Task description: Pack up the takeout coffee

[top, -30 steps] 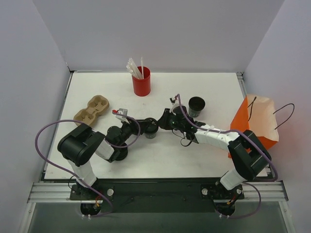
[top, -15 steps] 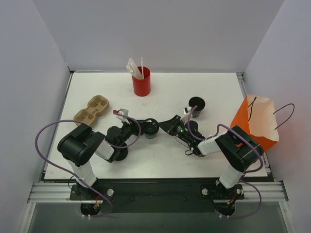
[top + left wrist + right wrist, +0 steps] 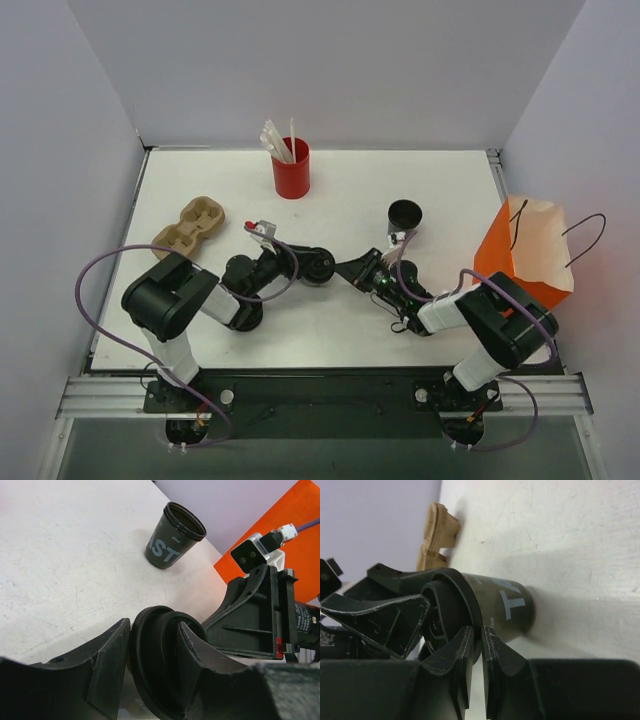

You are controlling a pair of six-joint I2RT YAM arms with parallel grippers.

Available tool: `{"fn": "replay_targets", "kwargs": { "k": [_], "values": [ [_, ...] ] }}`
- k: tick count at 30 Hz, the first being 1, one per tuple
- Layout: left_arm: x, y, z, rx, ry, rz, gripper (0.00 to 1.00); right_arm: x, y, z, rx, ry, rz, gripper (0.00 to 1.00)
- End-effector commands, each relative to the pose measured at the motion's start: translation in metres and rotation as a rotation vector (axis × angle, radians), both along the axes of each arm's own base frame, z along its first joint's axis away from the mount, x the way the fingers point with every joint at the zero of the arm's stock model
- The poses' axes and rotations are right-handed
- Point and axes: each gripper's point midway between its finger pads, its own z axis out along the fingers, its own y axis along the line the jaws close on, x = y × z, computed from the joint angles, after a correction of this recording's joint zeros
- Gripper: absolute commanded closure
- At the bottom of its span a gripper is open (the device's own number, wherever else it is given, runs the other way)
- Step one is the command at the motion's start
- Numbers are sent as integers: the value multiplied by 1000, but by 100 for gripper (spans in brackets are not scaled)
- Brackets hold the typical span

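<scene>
A small black takeout coffee cup [image 3: 507, 607] with white lettering stands mid-table, mostly hidden under the grippers in the top view. Its round black lid [image 3: 150, 680] sits between the fingers of my left gripper [image 3: 155, 655], which is shut on it from the left [image 3: 312, 266]. My right gripper [image 3: 481, 637] comes in from the right [image 3: 345, 272] and pinches the rim where lid and cup meet. A second black cup [image 3: 405, 213], open and lidless [image 3: 172, 537], stands behind them. The orange paper bag [image 3: 525, 255] stands at the table's right edge.
A red cup of white straws [image 3: 291, 167] stands at the back centre. A brown cardboard cup carrier [image 3: 190, 225] lies at the left [image 3: 437, 535]. Purple cables loop beside both arms. White walls close in the left, back and right sides.
My right gripper has turned and shifted slightly beside the cup. My left gripper and the cup have shifted slightly to the right.
</scene>
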Motion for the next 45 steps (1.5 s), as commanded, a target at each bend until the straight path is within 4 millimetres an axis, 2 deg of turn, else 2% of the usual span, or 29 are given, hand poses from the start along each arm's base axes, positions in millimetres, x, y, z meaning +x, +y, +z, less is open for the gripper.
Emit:
{"fn": "replay_targets", "kwargs": {
  "k": [1,5,7,12,16,23,26,34,36,37,39,41,42,44,45],
  "values": [
    [-77,30,-162,416,496,-122,50,-87,-9,-83,-362,306,289,85],
    [-73,28,-159,410,487,-121,50,-62,-9,-61,-427,248,282,83],
    [-67,27,-153,404,473,-112,50,-53,-12,-58,-443,244,272,83],
    [-52,32,-144,425,463,-79,50,-31,-2,-39,-440,194,291,83],
    [-41,37,-134,418,447,-57,50,-25,7,-32,-437,188,331,81],
    [-34,45,-126,414,442,-44,50,-19,13,-11,-425,152,348,76],
    [-31,44,-115,404,423,-46,50,-17,14,-2,-422,139,348,74],
    [-13,36,-59,375,345,-36,48,-13,8,16,-439,111,322,67],
    [-5,31,-37,349,306,-36,46,-15,6,17,-443,110,320,66],
    [-4,30,-33,347,308,-37,46,-15,6,18,-443,105,319,66],
    [3,24,-8,315,265,-39,44,-17,2,18,-455,102,316,66],
    [6,22,4,312,256,-42,41,-18,0,21,-458,94,310,66],
    [12,20,22,298,220,-37,41,-19,-1,19,-461,98,312,66],
    [13,18,34,299,213,-45,40,-21,-2,20,-462,95,314,66],
    [17,17,52,287,180,-43,39,-21,-3,20,-463,94,312,66]
  ]
}}
